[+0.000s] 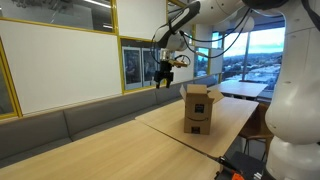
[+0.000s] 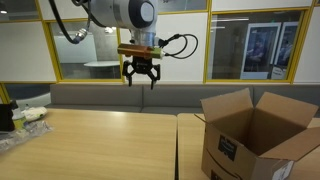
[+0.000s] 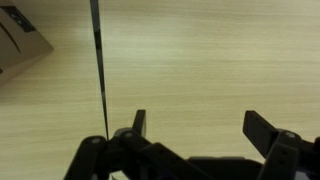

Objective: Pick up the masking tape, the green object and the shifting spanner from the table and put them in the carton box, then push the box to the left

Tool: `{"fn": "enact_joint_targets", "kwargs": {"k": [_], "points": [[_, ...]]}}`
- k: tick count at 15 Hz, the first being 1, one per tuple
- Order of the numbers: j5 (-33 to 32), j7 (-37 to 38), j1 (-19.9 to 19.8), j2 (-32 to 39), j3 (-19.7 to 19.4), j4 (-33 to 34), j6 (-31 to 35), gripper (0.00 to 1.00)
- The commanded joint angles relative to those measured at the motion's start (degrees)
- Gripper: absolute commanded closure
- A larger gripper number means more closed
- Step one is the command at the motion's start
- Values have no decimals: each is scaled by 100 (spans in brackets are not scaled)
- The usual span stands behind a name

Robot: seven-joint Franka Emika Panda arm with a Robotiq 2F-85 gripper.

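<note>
1. Wrist view: the jaws stand wide apart and empty, hanging above the counter (image 3: 200,60).
2. The carton box (image 3: 15,45) lies off the jaws toward the upper left of the frame.
3. The green object and perhaps the masking tape show at the far left of exterior view 2; the shifting spanner shows clearly in no view, so its direction cannot be told.

The carton box (image 2: 250,130) runs off the lower right edge — floor hidden behind its walls (wrist view catches only a corner).
</note>
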Motion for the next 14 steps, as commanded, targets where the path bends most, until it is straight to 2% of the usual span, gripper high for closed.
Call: {"fn": "enact_joint_targets", "kwargs": {"k": [1,2,14], "points": [[-231,-52,281,-27,-233,122,-235,0],[-57,-35,289,1,-266,37,-104,0],[-76,-30,341,34,-317,9,-107,0]]}}
